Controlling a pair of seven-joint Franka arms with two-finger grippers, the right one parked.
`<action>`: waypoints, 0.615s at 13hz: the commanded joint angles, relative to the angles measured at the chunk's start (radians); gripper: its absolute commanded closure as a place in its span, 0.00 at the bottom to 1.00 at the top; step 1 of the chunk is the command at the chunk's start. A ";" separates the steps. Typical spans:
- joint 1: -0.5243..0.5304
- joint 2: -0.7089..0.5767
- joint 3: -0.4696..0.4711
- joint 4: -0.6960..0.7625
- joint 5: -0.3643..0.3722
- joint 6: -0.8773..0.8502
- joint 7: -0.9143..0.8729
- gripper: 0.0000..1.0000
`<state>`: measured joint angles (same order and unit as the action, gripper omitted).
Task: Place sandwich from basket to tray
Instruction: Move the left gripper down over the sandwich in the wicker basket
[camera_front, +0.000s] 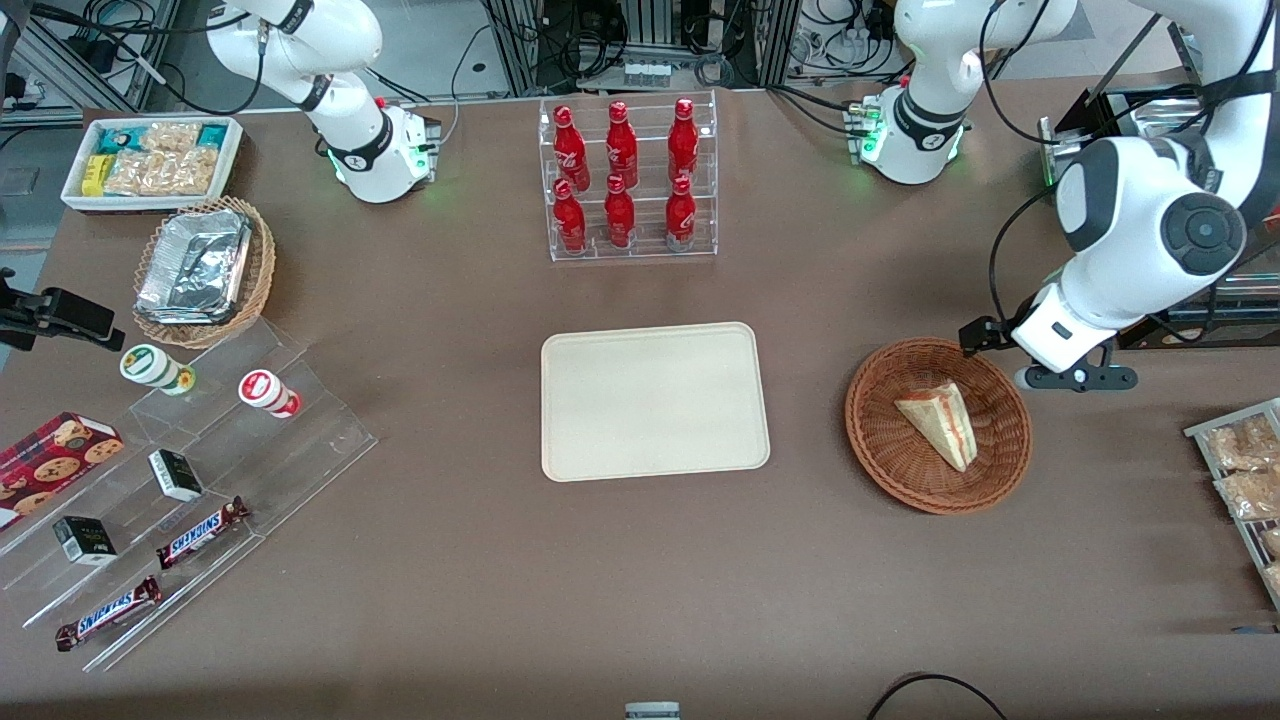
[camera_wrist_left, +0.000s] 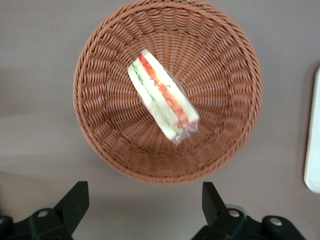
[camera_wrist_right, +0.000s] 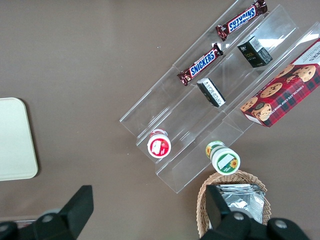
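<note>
Hovering above the basket's rim, farther from the front camera than the sandwich: the tool, jaws spread wide, holding nothing. Below and ahead of the tool, lying in the basket's middle: the sandwich, still wrapped in clear film, cut side up with the red and green layers showing. Well off sideways from the tool, toward the parked arm's end of the surface: the tray, bare.

Step in hand, by judgement: closing in for the pick. To do well:
- Shift forward until centred over the wedge, not over the rim.
- Turn the wrist so the fingers straddle the two bread faces, across the thin way, not along the long slanted edge.
- Descend between the basket walls without brushing the weave; a nudge there probably slides the light basket.
- Close gently; soft bread likely crushes, and slick film may slip.
- Grip near the thick middle, away from the narrow tip.
- Lift straight up clear of the rim before any sideways travel toward the tray.
</note>
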<state>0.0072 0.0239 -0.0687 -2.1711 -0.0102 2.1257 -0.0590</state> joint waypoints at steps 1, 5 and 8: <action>0.004 0.013 0.000 -0.026 -0.007 0.066 -0.114 0.00; 0.001 0.065 -0.002 -0.026 -0.007 0.157 -0.509 0.00; -0.003 0.094 -0.003 -0.026 -0.016 0.221 -0.760 0.00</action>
<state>0.0059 0.1072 -0.0698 -2.1948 -0.0117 2.3039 -0.6857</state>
